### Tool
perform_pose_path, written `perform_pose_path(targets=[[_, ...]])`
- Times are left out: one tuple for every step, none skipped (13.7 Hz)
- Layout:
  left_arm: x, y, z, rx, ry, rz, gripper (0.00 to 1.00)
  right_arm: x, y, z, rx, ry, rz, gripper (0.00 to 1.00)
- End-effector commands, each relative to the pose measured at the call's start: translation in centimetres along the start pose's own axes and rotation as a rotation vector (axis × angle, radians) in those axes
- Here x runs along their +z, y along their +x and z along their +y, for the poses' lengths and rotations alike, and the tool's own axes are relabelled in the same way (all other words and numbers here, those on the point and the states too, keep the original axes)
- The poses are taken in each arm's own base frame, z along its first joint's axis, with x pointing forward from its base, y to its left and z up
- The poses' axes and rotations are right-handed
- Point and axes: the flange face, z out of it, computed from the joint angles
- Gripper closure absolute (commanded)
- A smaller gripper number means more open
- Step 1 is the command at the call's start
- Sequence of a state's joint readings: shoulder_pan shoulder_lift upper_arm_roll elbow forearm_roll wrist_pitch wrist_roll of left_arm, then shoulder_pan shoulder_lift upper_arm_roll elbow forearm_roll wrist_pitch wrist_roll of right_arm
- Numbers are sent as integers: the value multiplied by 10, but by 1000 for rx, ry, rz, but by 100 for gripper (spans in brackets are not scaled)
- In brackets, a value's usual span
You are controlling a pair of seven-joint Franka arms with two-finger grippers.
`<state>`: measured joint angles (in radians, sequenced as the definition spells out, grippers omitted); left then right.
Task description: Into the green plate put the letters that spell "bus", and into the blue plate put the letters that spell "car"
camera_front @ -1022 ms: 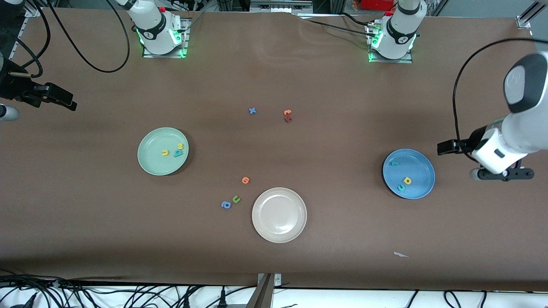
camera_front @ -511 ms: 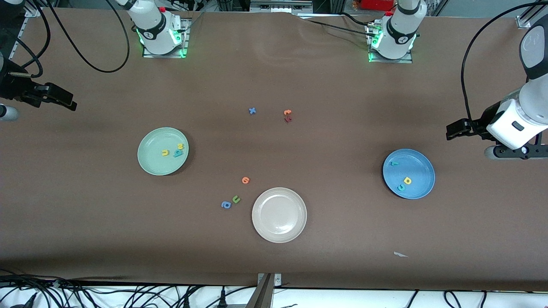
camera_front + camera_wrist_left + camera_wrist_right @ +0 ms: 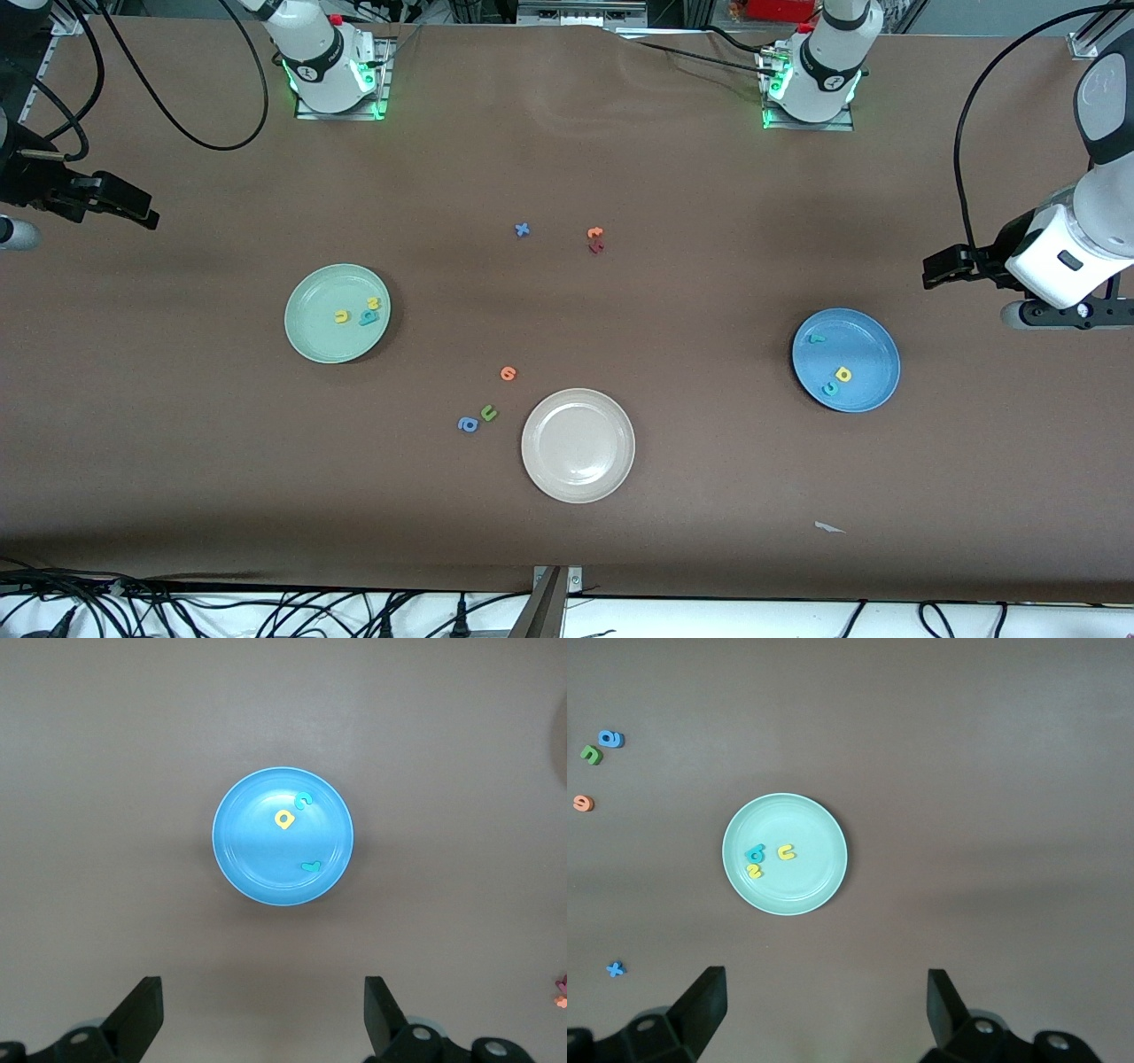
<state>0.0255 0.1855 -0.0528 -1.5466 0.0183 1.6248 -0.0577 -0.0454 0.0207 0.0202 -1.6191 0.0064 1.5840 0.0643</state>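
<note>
The green plate (image 3: 312, 341) (image 3: 806, 886) holds a yellow u (image 3: 341, 316) (image 3: 785, 851), a teal b (image 3: 367, 317) (image 3: 755, 854) and a small yellow s (image 3: 373, 303) (image 3: 754, 871). In the blue plate (image 3: 873, 350) (image 3: 252, 859) lie a teal r (image 3: 817, 338) (image 3: 310, 866), a yellow a (image 3: 842, 375) (image 3: 283, 819) and a teal c (image 3: 830, 388) (image 3: 303, 801). My left gripper (image 3: 1059, 315) (image 3: 264, 1019) hangs open and empty over bare table at the left arm's end. My right gripper (image 3: 13, 233) (image 3: 824, 1010) hangs open and empty at the right arm's end.
A beige-white plate (image 3: 578, 483) stands empty near the front middle. Beside it lie a blue a (image 3: 468, 424), a green u (image 3: 488, 412) and an orange letter (image 3: 508, 373). A blue x (image 3: 523, 229), an orange letter (image 3: 595, 233) and a dark red one (image 3: 596, 247) lie mid-table.
The left arm has risen a little beside the blue plate, then stopped. The right arm and all letters have stayed put.
</note>
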Motion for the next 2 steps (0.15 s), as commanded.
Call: perform_pose_path(targets=[[-5, -8, -1, 15, -23, -4, 0, -6, -5, 0, -5, -1, 1, 0], [-5, -8, -1, 17, -23, -4, 0, -6, -5, 0, -5, -1, 1, 0]])
